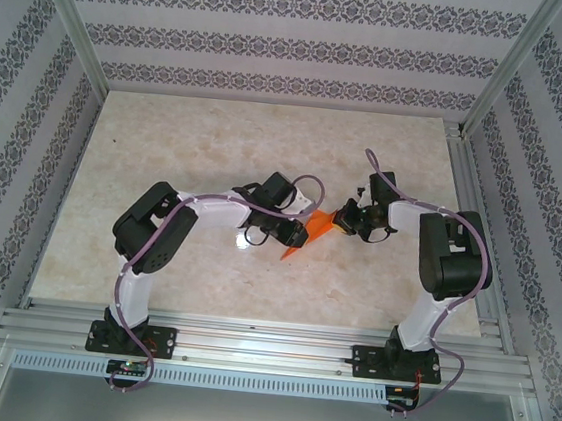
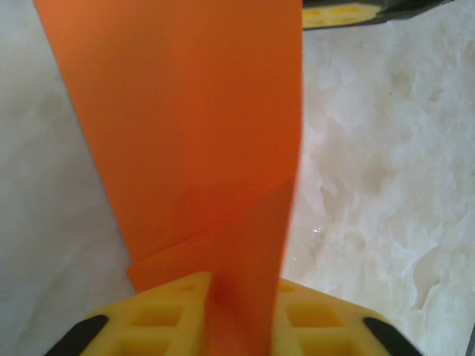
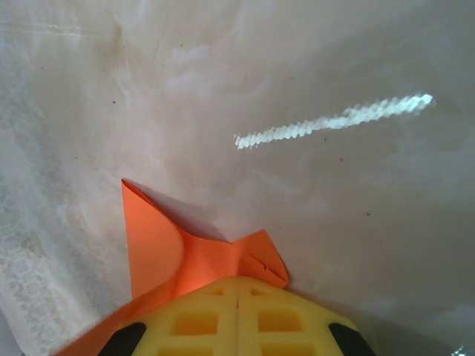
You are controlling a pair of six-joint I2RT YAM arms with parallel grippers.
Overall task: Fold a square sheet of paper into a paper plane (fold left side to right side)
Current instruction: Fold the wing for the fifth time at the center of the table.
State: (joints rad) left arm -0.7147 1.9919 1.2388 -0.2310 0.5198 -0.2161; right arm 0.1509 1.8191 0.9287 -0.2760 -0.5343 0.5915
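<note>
The square sheet of paper (image 1: 305,237) is bright orange, folded into a pointed shape, and held on the marble table by my right gripper. My left gripper (image 1: 292,230) is at its left end. In the left wrist view the sheet (image 2: 193,111) rises wide from the gap of the left gripper (image 2: 245,297), whose yellow fingers stand slightly apart, open around it. My right gripper (image 1: 344,220) is at the sheet's right tip. In the right wrist view its fingers (image 3: 237,282) are pressed together, shut on the crumpled paper (image 3: 152,237), which juts out to the left and just right of the tips.
The marble table (image 1: 218,144) is ringed by an aluminium frame and patterned walls. A rail (image 1: 247,343) along the near edge carries both arm bases. The right gripper's yellow finger (image 2: 341,15) shows at the top of the left wrist view.
</note>
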